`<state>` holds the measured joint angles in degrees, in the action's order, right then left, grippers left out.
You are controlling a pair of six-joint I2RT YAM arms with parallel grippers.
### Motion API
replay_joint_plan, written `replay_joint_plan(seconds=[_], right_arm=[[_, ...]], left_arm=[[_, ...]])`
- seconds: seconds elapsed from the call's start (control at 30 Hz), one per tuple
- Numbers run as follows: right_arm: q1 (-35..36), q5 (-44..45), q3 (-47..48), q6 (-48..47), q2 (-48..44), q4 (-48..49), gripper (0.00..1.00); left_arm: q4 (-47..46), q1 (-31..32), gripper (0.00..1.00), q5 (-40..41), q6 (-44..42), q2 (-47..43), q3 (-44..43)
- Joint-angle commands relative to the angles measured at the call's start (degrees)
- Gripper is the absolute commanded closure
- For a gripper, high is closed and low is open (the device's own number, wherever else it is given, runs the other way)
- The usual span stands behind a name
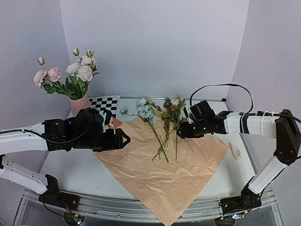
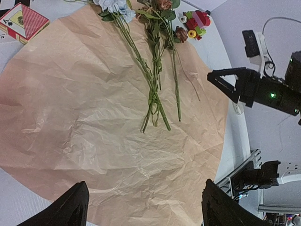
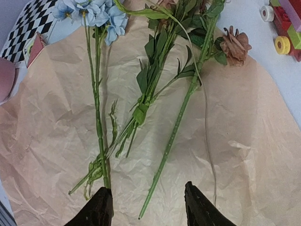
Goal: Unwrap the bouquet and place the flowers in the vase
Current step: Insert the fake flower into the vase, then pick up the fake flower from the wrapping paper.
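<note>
The bouquet's tan paper (image 1: 164,165) lies spread flat on the table. On its far half lie loose flowers (image 1: 162,127): a pale blue bloom (image 3: 96,12), a leafy bunch (image 3: 150,80) and a single green stem (image 3: 176,132). The pink vase (image 1: 81,104) stands at the back left and holds white and pink flowers (image 1: 77,73). My right gripper (image 3: 148,209) is open, above the paper, with nothing between its fingers (image 3: 101,209). My left gripper (image 2: 146,207) hangs open over the paper's left part, holding nothing.
A checkerboard (image 1: 104,104) and a red card box (image 2: 23,21) lie behind the paper beside the vase. Colourful toy bricks (image 3: 284,28) sit past the flower heads on the right. A white string (image 1: 235,149) lies right of the paper.
</note>
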<state>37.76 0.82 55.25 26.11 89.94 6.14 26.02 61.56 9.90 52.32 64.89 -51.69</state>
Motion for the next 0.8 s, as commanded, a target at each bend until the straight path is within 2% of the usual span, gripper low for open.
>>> replay_joint_plan(seconds=[0.0,0.07,0.37,0.67,0.77], right_arm=[[-1.0,0.2,7.0,-7.1,6.1,-1.7,0.51],[-1.0,2.0,10.0,-8.4,8.7,-2.0,0.55],[-1.2,9.4,19.0,-12.7,18.4,-4.6,0.58],[-2.3,13.3,22.3,-13.3,23.0,-6.0,0.59],[-3.1,11.9,22.2,-12.8,23.6,-6.1,0.60]], left_arm=[[-3.8,1.8,0.16,4.1,2.6,1.3,-0.3],[-4.6,1.9,0.16,4.3,2.8,1.3,0.0],[-5.5,2.1,0.16,4.2,2.8,0.3,1.6],[-5.5,2.1,0.16,5.2,3.6,-2.5,3.0],[-5.5,2.1,0.16,5.5,3.6,-3.2,3.5]])
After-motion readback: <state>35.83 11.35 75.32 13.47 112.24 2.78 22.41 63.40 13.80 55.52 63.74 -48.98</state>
